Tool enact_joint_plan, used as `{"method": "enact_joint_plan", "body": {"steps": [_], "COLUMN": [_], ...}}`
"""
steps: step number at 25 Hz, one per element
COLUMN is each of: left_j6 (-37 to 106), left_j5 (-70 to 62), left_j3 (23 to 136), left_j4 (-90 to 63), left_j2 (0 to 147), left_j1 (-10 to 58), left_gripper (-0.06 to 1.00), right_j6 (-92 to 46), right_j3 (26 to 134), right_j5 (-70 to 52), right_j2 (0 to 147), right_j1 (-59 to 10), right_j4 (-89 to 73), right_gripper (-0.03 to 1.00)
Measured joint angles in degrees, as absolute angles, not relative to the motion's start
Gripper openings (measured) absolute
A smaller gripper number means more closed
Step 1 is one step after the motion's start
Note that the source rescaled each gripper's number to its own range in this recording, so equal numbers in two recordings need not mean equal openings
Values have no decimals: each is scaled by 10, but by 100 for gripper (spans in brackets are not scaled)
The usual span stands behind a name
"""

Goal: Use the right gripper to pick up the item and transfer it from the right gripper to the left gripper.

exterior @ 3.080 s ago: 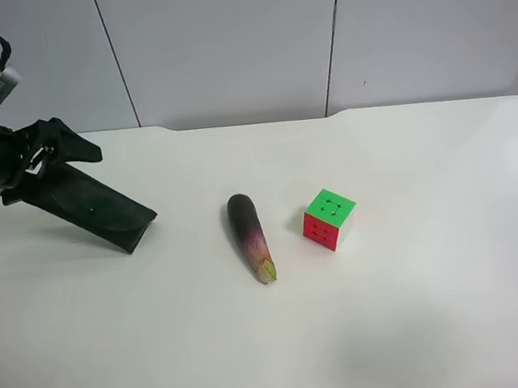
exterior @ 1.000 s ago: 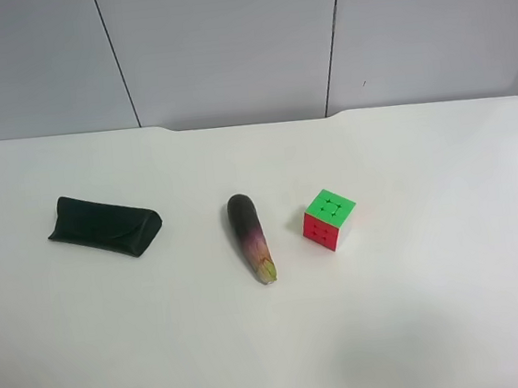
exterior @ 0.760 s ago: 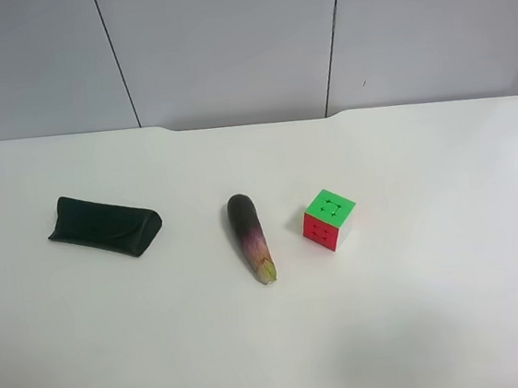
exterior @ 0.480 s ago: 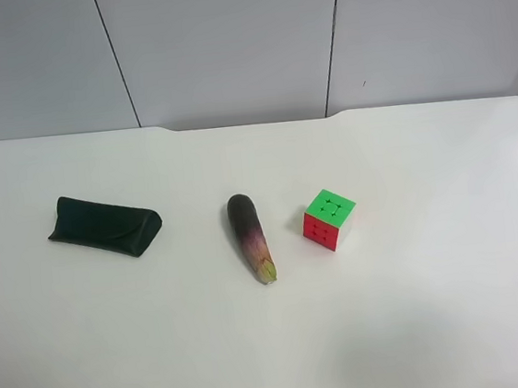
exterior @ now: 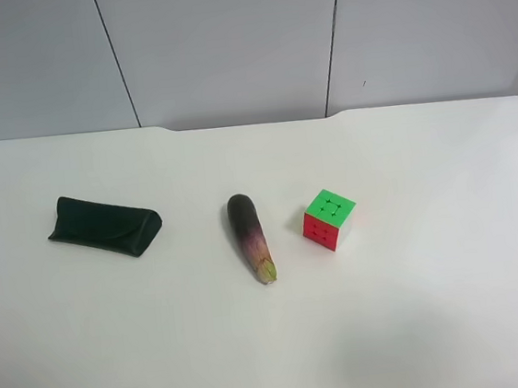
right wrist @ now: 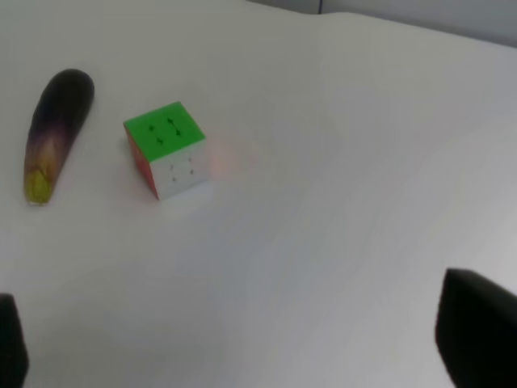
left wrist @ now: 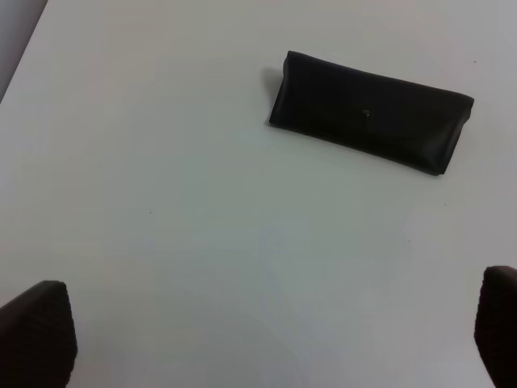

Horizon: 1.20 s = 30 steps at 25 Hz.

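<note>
Two tools spread wide | matte black wedge case flat | glossy eggplant | cube

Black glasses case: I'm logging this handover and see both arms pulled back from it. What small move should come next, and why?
Probably none beyond keeping both arms back. The black soft leather-like glasses case lies flat on the white table, apart from the dark purple eggplant. The left gripper is open and pulled back from it, holding nothing, and the right gripper is open, well away from the coloured puzzle cube. So the transfer looks finished.
</note>
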<state>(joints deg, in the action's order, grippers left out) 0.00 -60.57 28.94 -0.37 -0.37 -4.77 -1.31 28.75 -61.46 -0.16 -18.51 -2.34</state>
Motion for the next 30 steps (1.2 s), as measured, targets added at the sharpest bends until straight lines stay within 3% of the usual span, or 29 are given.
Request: {"method": "enact_joint_plan", "body": {"steps": [11, 30], "left_j6": [0, 0], "left_j5": [-605, -603], "left_j3": [289, 289], "left_j4": [-4, -4], "left_j2": [-4, -4], "left_j1": [21, 24], "left_gripper": [100, 100], "right_j6": [-13, -13], "right_j3": [288, 288], "right_j5": [-615, -615], "right_j2": [-2, -2], "right_j1": [-148, -53], "right_j4": [-23, -23], "right_gripper": [100, 100]}}
